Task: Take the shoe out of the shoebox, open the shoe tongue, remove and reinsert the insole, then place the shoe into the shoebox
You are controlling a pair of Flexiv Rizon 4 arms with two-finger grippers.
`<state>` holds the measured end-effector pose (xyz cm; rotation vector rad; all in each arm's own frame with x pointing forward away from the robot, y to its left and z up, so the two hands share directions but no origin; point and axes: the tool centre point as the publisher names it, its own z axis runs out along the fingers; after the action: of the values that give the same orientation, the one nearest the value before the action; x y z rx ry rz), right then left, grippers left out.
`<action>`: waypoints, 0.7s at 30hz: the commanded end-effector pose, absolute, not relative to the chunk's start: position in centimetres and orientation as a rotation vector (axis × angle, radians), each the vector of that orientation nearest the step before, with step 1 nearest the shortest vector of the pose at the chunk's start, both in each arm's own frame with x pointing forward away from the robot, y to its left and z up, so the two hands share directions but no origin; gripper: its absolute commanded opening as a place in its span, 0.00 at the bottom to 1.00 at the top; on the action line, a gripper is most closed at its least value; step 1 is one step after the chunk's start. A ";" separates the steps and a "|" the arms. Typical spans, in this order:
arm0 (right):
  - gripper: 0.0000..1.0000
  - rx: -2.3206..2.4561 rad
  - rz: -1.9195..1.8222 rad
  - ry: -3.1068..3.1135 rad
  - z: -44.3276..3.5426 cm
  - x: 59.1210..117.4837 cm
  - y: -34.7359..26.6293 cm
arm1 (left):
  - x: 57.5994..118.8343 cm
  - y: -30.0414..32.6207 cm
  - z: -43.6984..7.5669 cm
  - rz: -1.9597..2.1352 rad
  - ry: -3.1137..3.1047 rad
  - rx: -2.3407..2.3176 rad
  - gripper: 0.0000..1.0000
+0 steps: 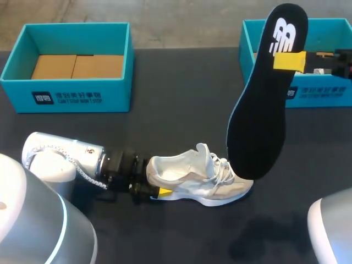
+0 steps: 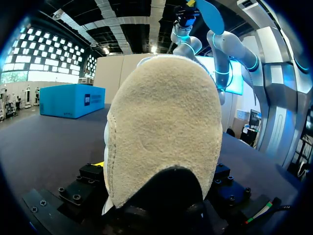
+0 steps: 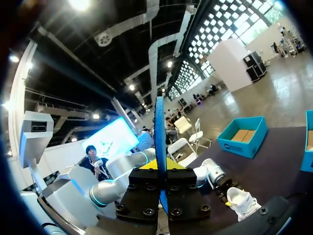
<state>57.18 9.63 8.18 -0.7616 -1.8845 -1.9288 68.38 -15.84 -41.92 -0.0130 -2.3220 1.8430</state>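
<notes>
Table of dark top bears two teal boxes at its far side, the left shoebox and the right shoebox; black insole stands upright in the air, its lower end over the laces in the head view; my right claw is clenched on its upper part; pale shoe rests on its sole on the table, outside both boxes; my left claw grasps its heel.
</notes>
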 end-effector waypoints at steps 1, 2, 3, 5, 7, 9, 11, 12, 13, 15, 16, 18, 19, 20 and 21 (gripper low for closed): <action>0.00 -0.770 -1.934 -1.881 8.4 57.0 10.3 | 68.4 -16.0 -42.2 1.844 -2.322 -0.013 0.00; 0.00 -0.770 -1.934 -1.881 8.4 57.0 10.3 | 68.4 -16.0 -42.2 1.844 -2.322 -0.013 0.00; 0.00 -0.770 -1.934 -1.881 8.4 57.0 10.3 | 68.4 -16.0 -42.2 1.844 -2.322 -0.013 0.00; 0.00 -0.770 -1.934 -1.881 8.4 57.0 10.3 | 68.4 -16.0 -42.2 1.844 -2.322 -0.013 0.00; 0.00 -0.770 -1.934 -1.881 8.4 57.0 10.3 | 68.4 -16.0 -41.8 1.853 -2.317 -0.020 0.00; 0.00 -0.770 -1.934 -1.881 8.4 57.0 10.3 | 68.5 -16.1 -41.6 1.857 -2.319 -0.025 0.00; 0.00 -0.770 -1.934 -1.881 8.4 57.0 10.3 | 68.6 -16.1 -41.5 1.856 -2.318 -0.029 0.22; 0.00 -0.770 -1.934 -1.881 8.4 57.0 10.3 | 68.6 -16.1 -41.5 1.852 -2.321 -0.034 0.69; 0.00 -0.770 -1.934 -1.881 8.4 57.0 10.3 | 68.6 -16.1 -41.5 1.851 -2.321 -0.035 0.95; 0.00 -0.770 -1.934 -1.881 8.4 57.0 10.3 | 68.6 -15.9 -41.5 1.847 -2.322 -0.036 1.00; 0.00 -0.770 -1.934 -1.881 8.4 57.0 10.3 | 68.6 -15.8 -41.5 1.844 -2.321 -0.035 1.00; 0.00 -0.770 -1.934 -1.881 8.4 57.0 10.3 | 68.6 -15.6 -41.6 1.838 -2.323 -0.037 1.00; 0.00 -0.770 -1.934 -1.881 8.4 57.0 10.3 | 68.6 -15.4 -41.6 1.836 -2.323 -0.038 1.00; 0.00 -0.770 -1.934 -1.881 8.4 57.0 10.3 | 68.6 -15.2 -41.5 1.834 -2.325 -0.039 1.00; 0.00 -0.770 -1.934 -1.881 8.4 57.0 10.3 | 68.6 -15.0 -41.5 1.832 -2.329 -0.042 1.00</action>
<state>57.07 9.80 8.18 -0.7634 -1.8814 -1.9325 68.55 -15.56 -41.73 -0.0363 -2.3280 1.8374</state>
